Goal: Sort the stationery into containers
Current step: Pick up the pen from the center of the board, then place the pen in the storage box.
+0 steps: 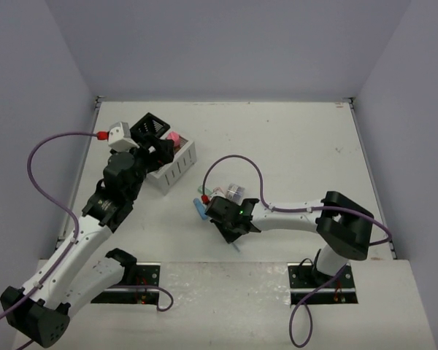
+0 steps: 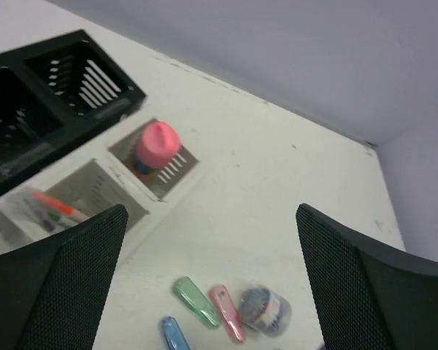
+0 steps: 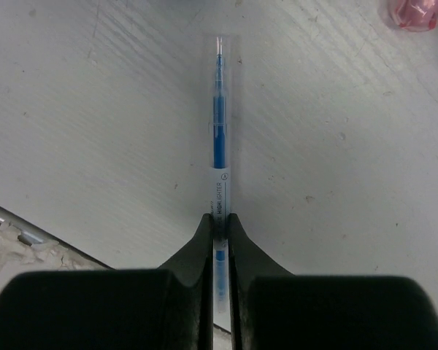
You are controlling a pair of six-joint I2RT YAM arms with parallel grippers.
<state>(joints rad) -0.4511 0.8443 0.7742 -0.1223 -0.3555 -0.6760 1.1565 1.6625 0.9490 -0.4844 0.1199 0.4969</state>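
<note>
Black-fingered, the right pincer (image 3: 219, 220) is clenched on a clear pen (image 3: 219, 124) with a blue core. The barrel runs straight out from between the tips, along the pale table (image 3: 95, 109). Whether the pen rests on the table or hangs just above it cannot be told. Its rear end sticks out on the other side of the pincer. A pink item (image 3: 412, 13) sits well apart, cut off by the upper right corner of the right wrist view.

The left pincer (image 2: 210, 213) is released, its 2 fingers wide apart with nothing between them, above the table. Below the gap lie a green stick (image 2: 196, 302), a pink stick (image 2: 228, 313) beside it, and a blurred clear-purple piece (image 2: 264, 310) just beside that. A blue stick (image 2: 174, 334) is cut off by the lower edge.

Past the left finger stands the white box (image 2: 124, 197), its near corner hidden behind that finger. The far compartment holds the pink-capped bottle (image 2: 157, 144). The near 1 holds an orange pen (image 2: 58, 208) among items too blurred to name. Just beside it, farther out, the black box (image 2: 51, 95) is cut off at the left edge.
</note>
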